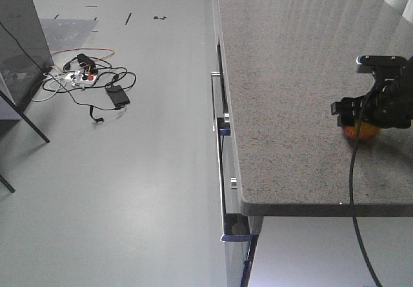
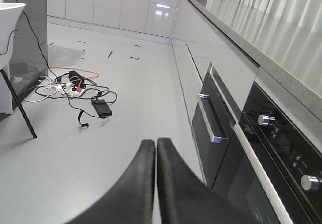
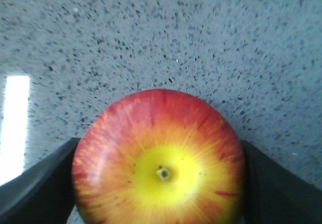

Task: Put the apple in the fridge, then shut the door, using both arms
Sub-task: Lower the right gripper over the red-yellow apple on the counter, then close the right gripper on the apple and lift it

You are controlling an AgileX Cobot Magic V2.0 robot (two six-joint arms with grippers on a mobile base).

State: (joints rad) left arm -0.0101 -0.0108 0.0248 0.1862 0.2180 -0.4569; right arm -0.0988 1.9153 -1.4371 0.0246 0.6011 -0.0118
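1. Fridge and door: neither is in view, so contents unchecked; placing and closing remain.
2. Counter (image 1: 290,74): landmark.
3. Right gripper (image 1: 361,122), above the counter: jaws closed against both sides of the apple.
4. Left gripper (image 2: 155,143), off the counter, over the floor: jaws pressed together, empty.
5. Apple (image 3: 158,158): on the counter near its edge.

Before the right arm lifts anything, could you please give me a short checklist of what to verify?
1. Apple sits between the fingers of the right gripper: ok.
2. Fingers clamped firmly on it: cannot tell.
3. Left gripper shut and empty: ok.
4. Fridge in view to plan the carry: not ok, no view shows it.
5. Door open: cannot tell, it is out of view.
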